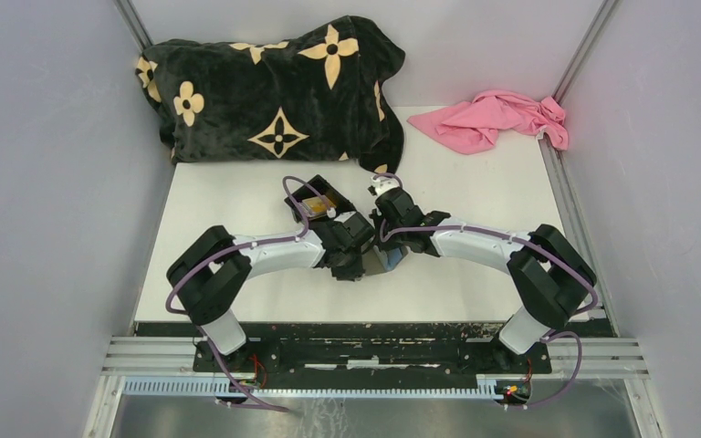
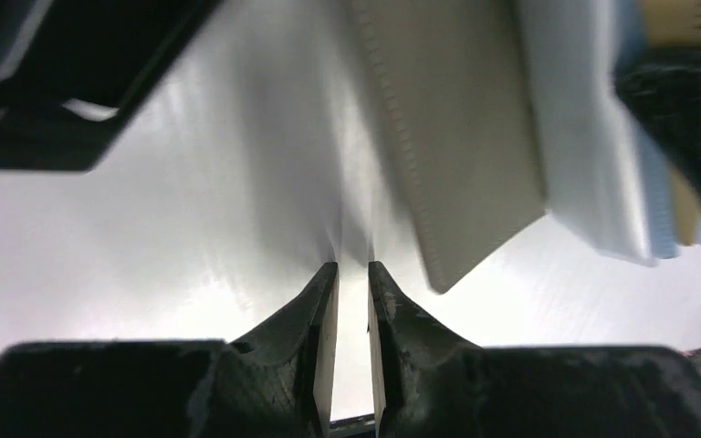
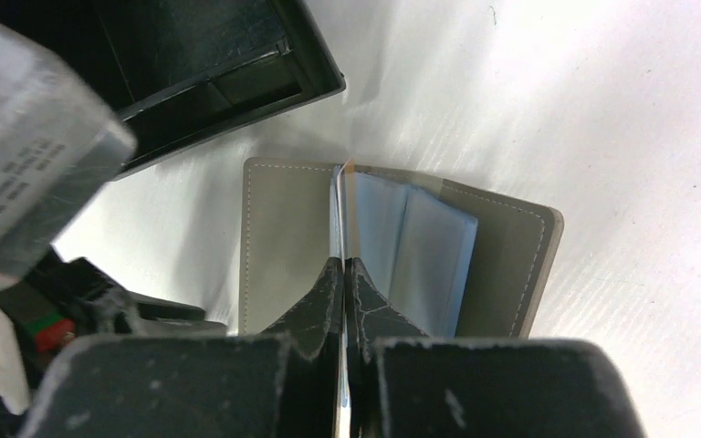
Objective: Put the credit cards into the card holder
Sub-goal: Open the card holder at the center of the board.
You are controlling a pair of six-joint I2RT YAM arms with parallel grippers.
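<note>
Holding the card holder: the right gripper (image 3: 342,265) had its jaws clenched on a thin pale inner leaf of the card (image 3: 337,205) holder that stood on edge.
Card holder: the flat grey bifold wallet (image 3: 283,237) lay spread open on the white worktop (image 3: 602,109), directly under those jaws, with that leaf's edge along its fold.
Pockets: pale blue inner sleeves (image 3: 420,255) covered the flap at 3 o'clock of the fold. Whether cards already sat in them could not be told.
Other arm: the left gripper (image 2: 353,266) had its jaws parted by a narrow gap with nothing between them. In the left wrist view the tips were low over the worktop, at 7 o'clock of the wallet's stitched flap.
Box: the black rectangular plastic box (image 3: 228,73) sat at 11 o'clock of the wallet. From above, a gold patch (image 1: 325,201) inside it looked like a card waiting, though it was too small to be sure.
Done: the holder was held open by its inner leaf, with no card seen going in.
Remaining: fetching whatever cards the box held, then seating them in the sleeves.
</note>
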